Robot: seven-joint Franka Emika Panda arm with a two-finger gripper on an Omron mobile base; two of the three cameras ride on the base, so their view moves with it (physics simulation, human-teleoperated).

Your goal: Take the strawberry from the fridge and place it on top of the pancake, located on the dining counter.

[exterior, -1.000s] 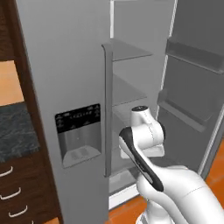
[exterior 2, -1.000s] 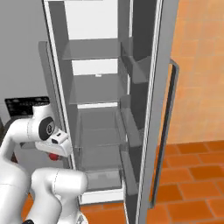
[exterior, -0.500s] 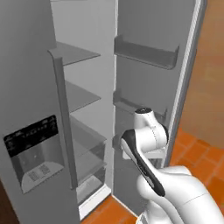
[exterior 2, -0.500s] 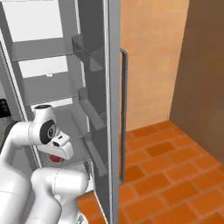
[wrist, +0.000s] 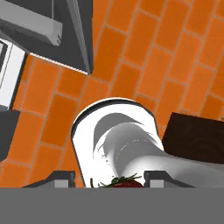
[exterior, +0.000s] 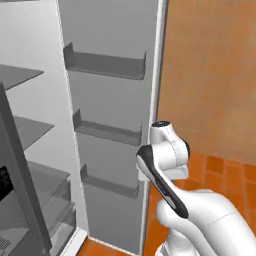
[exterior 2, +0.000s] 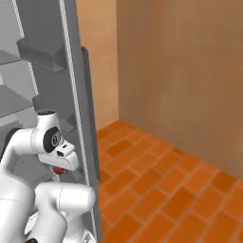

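Observation:
My gripper (wrist: 114,182) is shut on the strawberry (wrist: 126,183), a small red fruit with green leaves that peeks up between the two fingertips (wrist: 65,177) in the hand view. In the right base view the strawberry (exterior 2: 58,170) is a red spot under the hand, tucked close to the arm. The fridge (exterior: 107,125) stands open on the left, with door bins and glass shelves (exterior: 25,130). Its door edge (exterior 2: 76,95) rises just beside the arm. The pancake and the dining counter are out of view.
The orange brick floor (exterior 2: 161,190) spreads out to the right, up to a tan wall (exterior 2: 180,71). The open fridge door (wrist: 65,35) hangs close to the arm's left. A dark brown block (wrist: 194,138) lies at the right of the hand view.
The whole picture has swung right, so the camera has moved with the base. The fridge has slid to the left edge, and wall and floor have come in. The grip holds.

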